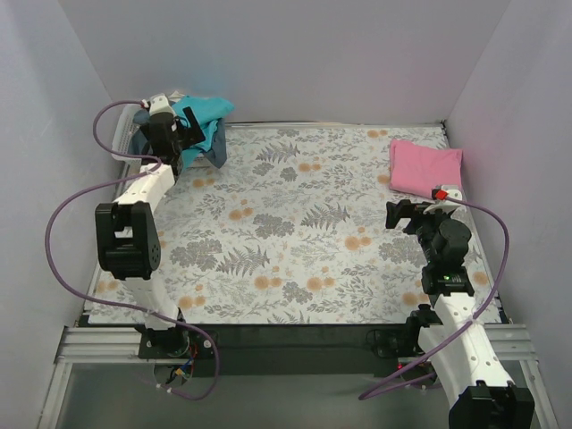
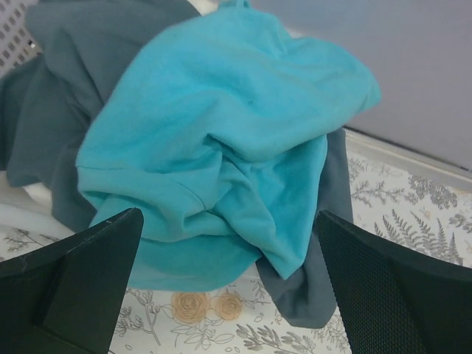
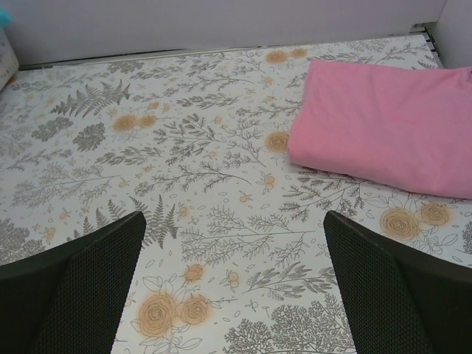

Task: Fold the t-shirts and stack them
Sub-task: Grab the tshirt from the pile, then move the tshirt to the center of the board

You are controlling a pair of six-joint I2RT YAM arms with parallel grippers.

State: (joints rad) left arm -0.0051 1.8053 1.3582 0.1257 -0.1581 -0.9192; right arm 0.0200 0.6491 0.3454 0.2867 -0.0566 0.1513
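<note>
The turquoise t-shirt (image 1: 204, 114) lies crumpled in the far left corner, draped over a dark grey-blue garment (image 1: 213, 152). In the left wrist view the turquoise t-shirt (image 2: 221, 133) fills the frame, with the grey garment (image 2: 66, 88) behind and under it. My left gripper (image 1: 185, 141) is open and empty just in front of the heap (image 2: 228, 287). The pink t-shirt (image 1: 424, 166) lies folded at the far right, also in the right wrist view (image 3: 383, 125). My right gripper (image 1: 413, 207) is open and empty above the cloth, short of the pink t-shirt (image 3: 232, 287).
A white latticed bin (image 2: 13, 29) stands in the far left corner under the garments. A floral cloth (image 1: 295, 232) covers the table. Grey walls close in the back and both sides. Purple cables loop beside each arm.
</note>
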